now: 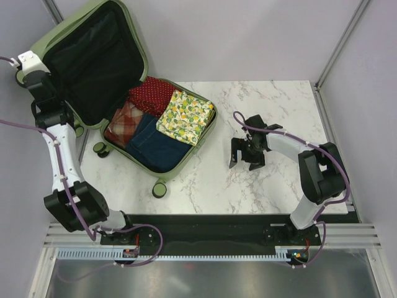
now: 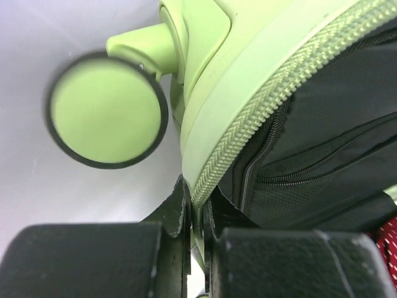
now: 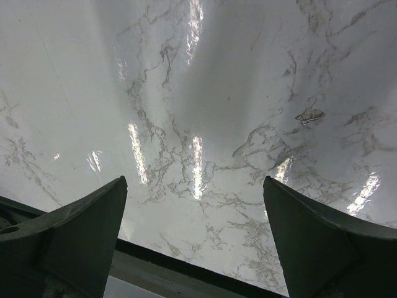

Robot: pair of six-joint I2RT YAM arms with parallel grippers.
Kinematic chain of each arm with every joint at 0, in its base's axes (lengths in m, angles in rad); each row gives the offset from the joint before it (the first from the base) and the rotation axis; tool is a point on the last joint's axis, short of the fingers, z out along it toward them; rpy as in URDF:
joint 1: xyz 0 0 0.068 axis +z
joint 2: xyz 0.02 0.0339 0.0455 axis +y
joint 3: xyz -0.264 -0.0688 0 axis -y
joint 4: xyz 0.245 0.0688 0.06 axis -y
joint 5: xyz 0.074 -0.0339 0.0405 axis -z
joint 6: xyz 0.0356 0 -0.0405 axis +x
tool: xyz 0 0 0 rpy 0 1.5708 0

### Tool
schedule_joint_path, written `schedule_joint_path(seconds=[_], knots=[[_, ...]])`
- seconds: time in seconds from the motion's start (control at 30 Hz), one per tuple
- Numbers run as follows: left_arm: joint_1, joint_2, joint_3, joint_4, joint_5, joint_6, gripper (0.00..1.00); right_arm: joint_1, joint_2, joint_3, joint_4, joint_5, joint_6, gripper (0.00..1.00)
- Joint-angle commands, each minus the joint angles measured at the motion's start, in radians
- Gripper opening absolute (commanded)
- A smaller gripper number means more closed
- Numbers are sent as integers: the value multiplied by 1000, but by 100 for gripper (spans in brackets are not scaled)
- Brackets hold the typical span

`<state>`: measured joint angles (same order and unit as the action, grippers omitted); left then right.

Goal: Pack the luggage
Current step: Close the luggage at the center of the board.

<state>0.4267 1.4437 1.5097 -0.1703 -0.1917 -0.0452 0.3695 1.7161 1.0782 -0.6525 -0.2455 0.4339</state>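
Closest to my left wrist camera, the left end effector [image 2: 197, 233] is clamped on the luggage [image 1: 87, 62], with the green zipper tape [image 2: 267, 105] of the lid's rim pinched between its two black fingers. Just past the grip, a caster wheel [image 2: 107, 110] with a green face and a black rim juts from the lid's corner.

From the top view, the luggage lies open at the far left of the marble surface [image 1: 273, 105], its lid raised. Its lower half holds a red dotted cloth [image 1: 151, 93], a lemon-print cloth [image 1: 185, 116], a plaid cloth [image 1: 124, 121] and folded jeans [image 1: 155, 144].

Well to the right of the luggage, the right end effector [image 3: 195, 242] hangs over bare marble with its fingers spread wide, holding nothing.
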Motion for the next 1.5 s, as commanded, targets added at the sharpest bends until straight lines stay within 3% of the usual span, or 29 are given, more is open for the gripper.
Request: schedule_joint_path(seconds=[0.0,0.2,0.33,0.43,0.53,0.57,0.63,0.67,0.77,0.83,1.03,1.33,1.47], knots=[[-35,-89,-94,15,138,28,2,3,-10,28,-7,14,2,98],[-83,-239,-259,15,153,25,2,5,-36,19,-7,18,-6,98],[-196,-363,-379,-18,158,44,2,5,-62,6,-1,22,-7,98],[-308,-509,-454,-127,182,-23,2,6,-93,-12,5,29,-9,98],[-414,-697,-521,-311,230,-158,38,5,-136,-43,-1,37,-11,98],[-455,-756,-540,-416,315,-201,61,5,-153,-52,-1,43,-9,98],[-477,-916,-586,-526,441,-353,68,5,-200,-63,-24,80,-6,98],[-477,-968,-603,-563,639,-393,69,6,-217,-73,-33,98,-7,98],[-477,-1138,-617,-694,960,-498,72,3,-280,-98,-62,173,-9,98],[-477,-1189,-542,-823,1005,-534,75,3,-319,-121,-65,193,-7,98],[-474,-1198,-404,-1003,983,-522,74,3,-351,-135,-62,190,-3,98],[-474,-1166,-407,-1017,881,-479,75,3,-411,-132,-41,155,3,98],[-474,-1083,-425,-974,719,-455,74,3,-431,-129,-1,104,17,98]])
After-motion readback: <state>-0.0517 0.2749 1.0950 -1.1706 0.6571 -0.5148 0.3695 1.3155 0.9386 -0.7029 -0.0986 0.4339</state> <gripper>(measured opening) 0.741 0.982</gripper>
